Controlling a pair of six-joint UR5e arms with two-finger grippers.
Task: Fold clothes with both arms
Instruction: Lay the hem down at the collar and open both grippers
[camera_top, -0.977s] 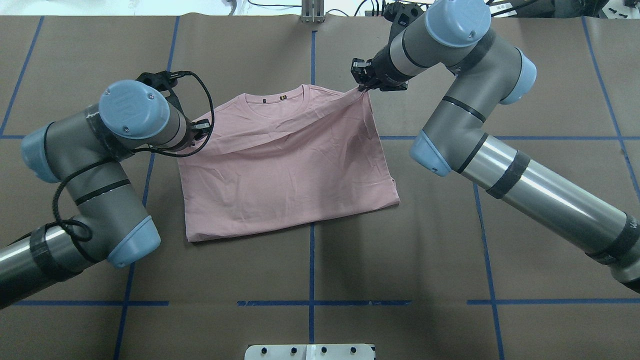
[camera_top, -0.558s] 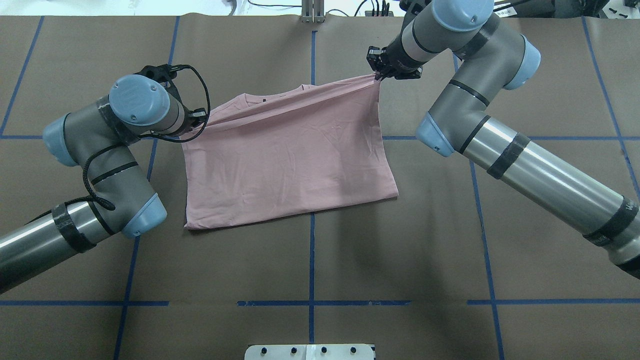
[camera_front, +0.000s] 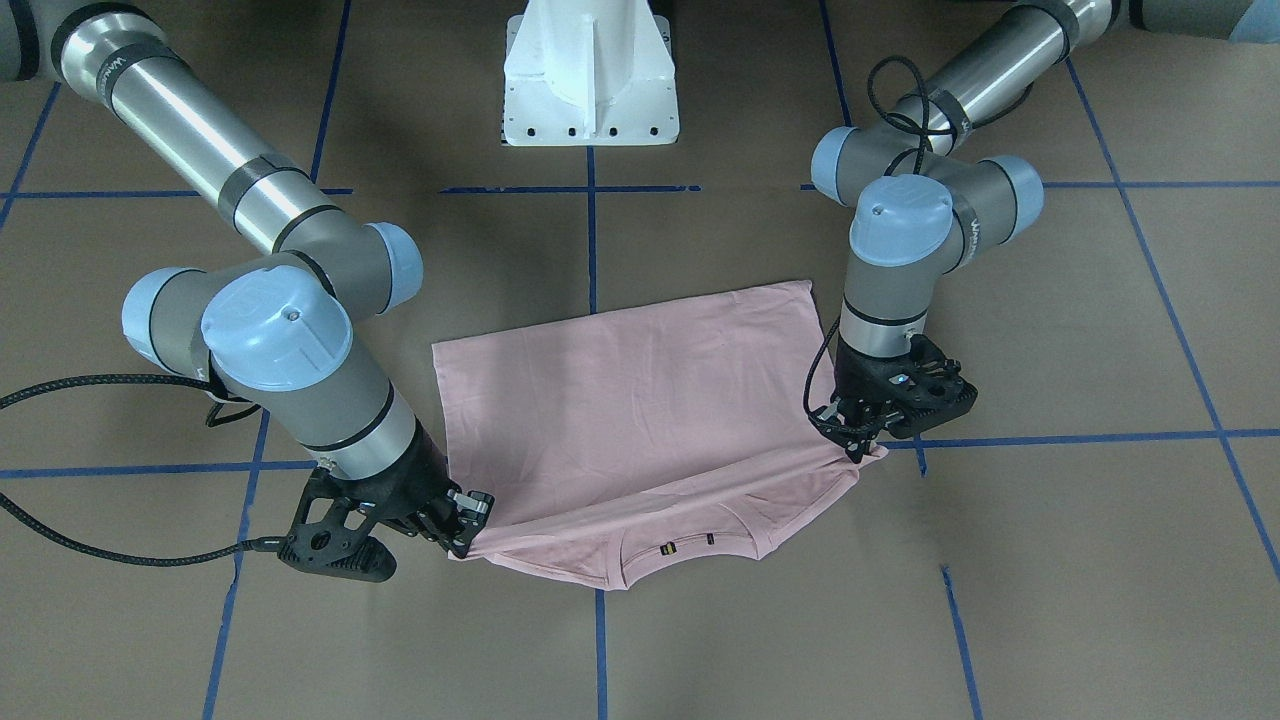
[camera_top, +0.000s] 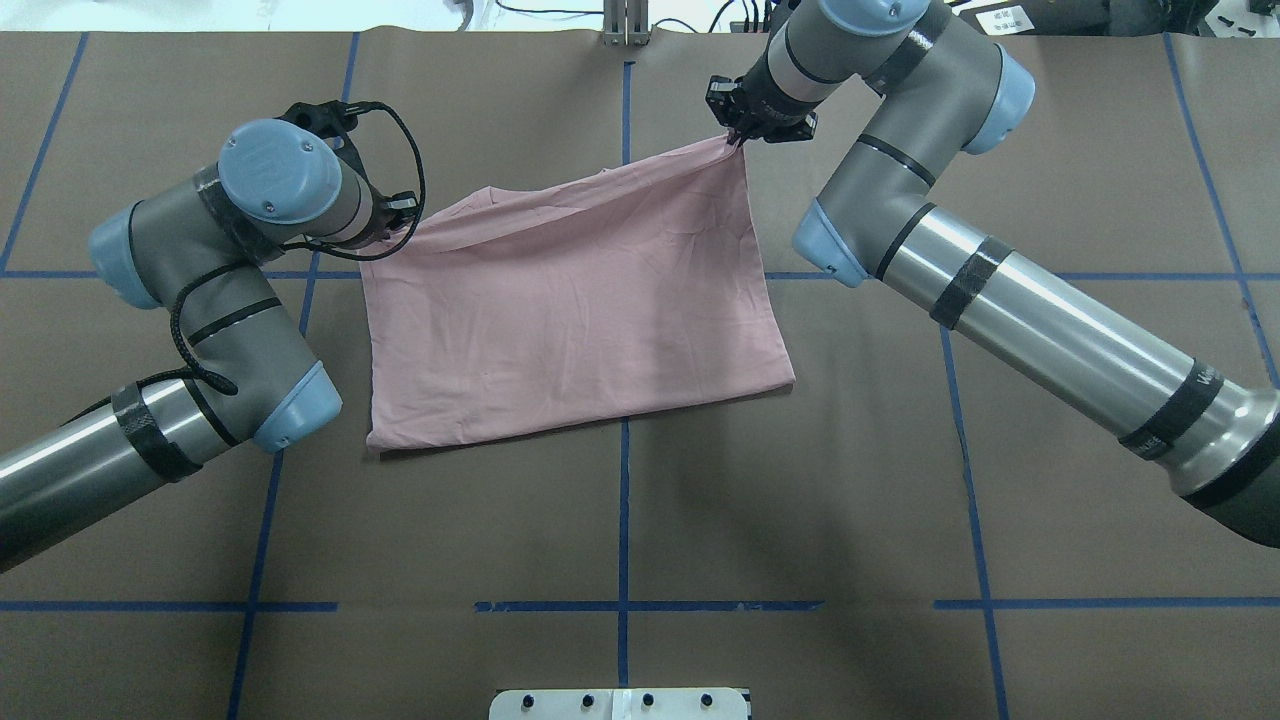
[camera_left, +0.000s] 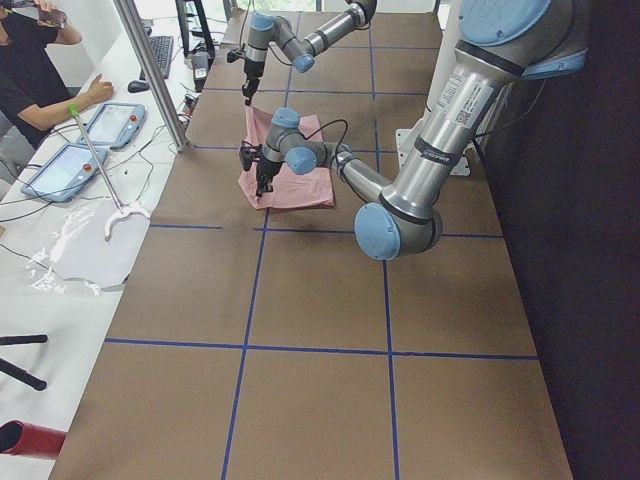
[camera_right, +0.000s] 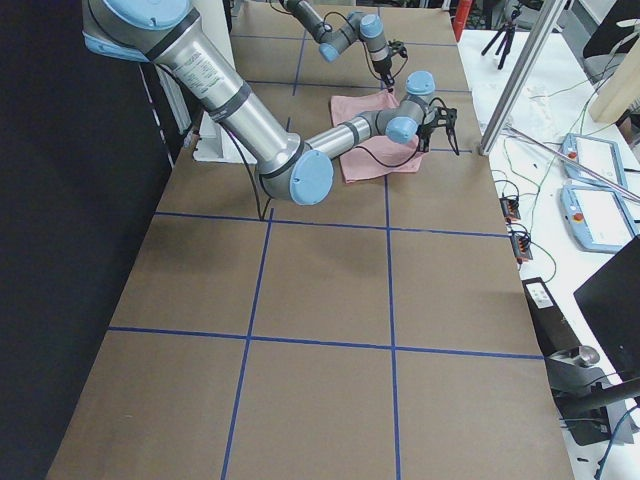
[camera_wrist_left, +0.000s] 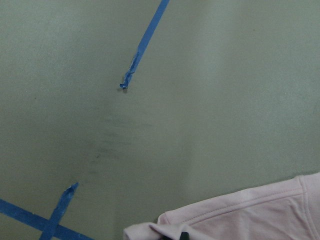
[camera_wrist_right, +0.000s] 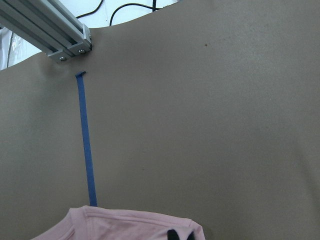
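Across the middle of the desk (camera_top: 900, 480) lies the pink T-shirt (camera_top: 570, 310), collar end flat, each hem corner lifted and pinched tight by the left claw (camera_front: 856, 444) and right claw (camera_front: 465, 540). Best to carry both corners collarward level and together, cloth taut.

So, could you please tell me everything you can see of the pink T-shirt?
The T-shirt is pale pink, soft knit, plain on the side showing, and lightly creased. No sleeves show, so it reads as a rough rectangle. Its collar carries a small black label. The left gripper and right gripper each pinch a hem corner, held up. The collar end rests on the brown table.
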